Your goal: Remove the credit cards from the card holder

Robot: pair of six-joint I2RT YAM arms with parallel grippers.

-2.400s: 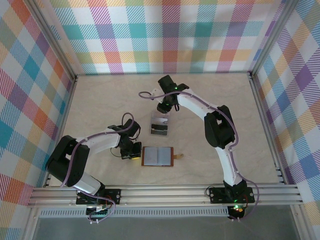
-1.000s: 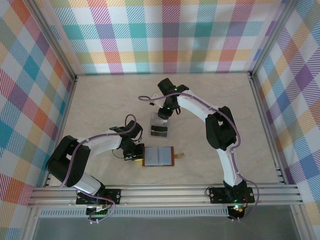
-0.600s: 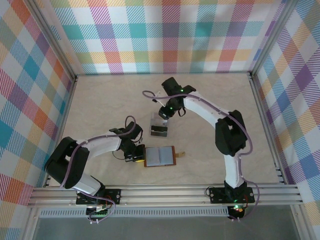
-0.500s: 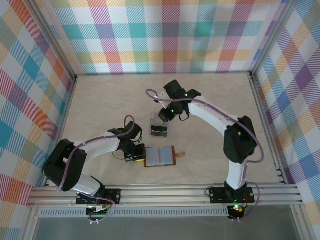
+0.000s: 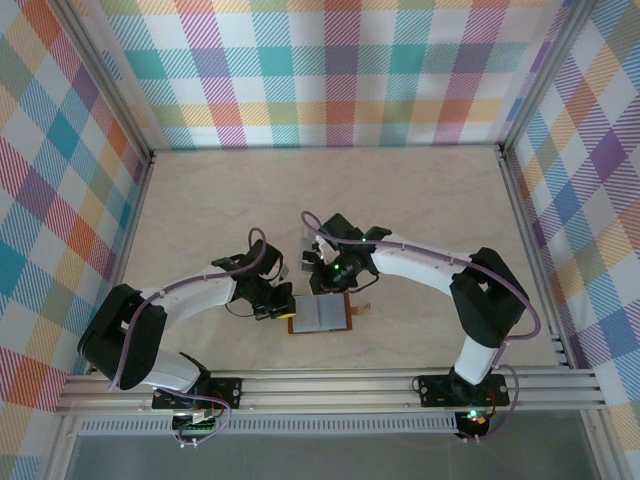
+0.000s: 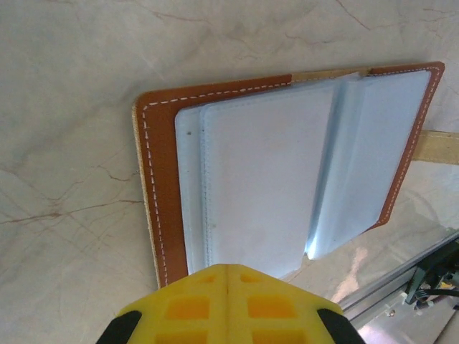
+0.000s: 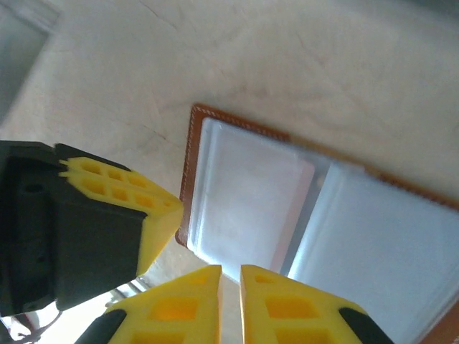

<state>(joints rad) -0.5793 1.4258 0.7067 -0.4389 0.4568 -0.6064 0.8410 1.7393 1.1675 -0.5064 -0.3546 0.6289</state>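
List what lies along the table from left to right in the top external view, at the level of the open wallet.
Left gripper → open brown card holder → its little strap tab.

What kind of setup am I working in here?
Likely a lab test cell: a marble-look table fenced by aluminium framing and plaid cloth walls, with an open wallet between the arms.

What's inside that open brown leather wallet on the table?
The brown leather wallet lies open, showing pale grey-blue inside pockets on both halves. No card edge stands out; whether any cards sit inside those pockets cannot be seen, since the pocket fronts cover them.
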